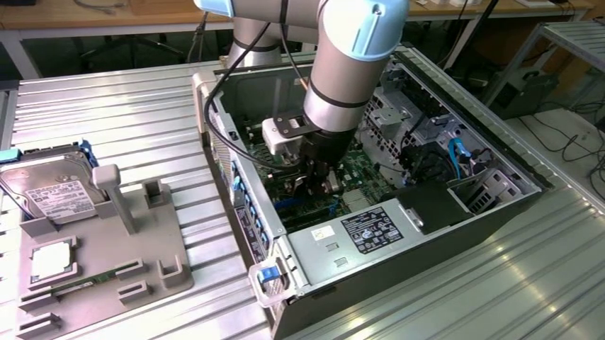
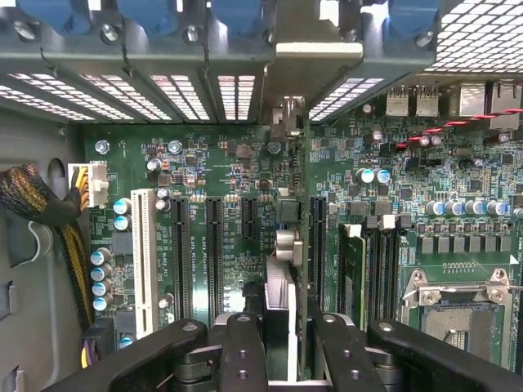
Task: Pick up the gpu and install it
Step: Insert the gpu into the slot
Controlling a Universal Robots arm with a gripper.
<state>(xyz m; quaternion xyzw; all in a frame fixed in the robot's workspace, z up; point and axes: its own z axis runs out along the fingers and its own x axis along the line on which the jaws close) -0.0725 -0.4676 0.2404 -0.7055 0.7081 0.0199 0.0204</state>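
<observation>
My gripper [image 1: 317,183] reaches down inside the open computer case [image 1: 248,212], over the green motherboard [image 1: 364,170]. It is shut on the gpu [image 2: 304,163], a thin light grey card seen edge-on between my two black fingers [image 2: 245,351]. The card's silvery metal bracket [image 2: 319,51] sits at the case's rear slot openings. The gpu stands upright along a black expansion slot [image 2: 317,245]; whether it is seated there I cannot tell. In the exterior view the gpu [image 1: 317,191] is a dark shape under the gripper, mostly hidden by the arm.
More black slots [image 2: 214,245] and a white slot [image 2: 143,245] lie beside the card. A CPU socket [image 2: 458,306] and a braided cable bundle [image 2: 37,204] flank them. At the exterior view's left, a grey holder [image 1: 123,248] carries a silver hard drive [image 1: 47,188].
</observation>
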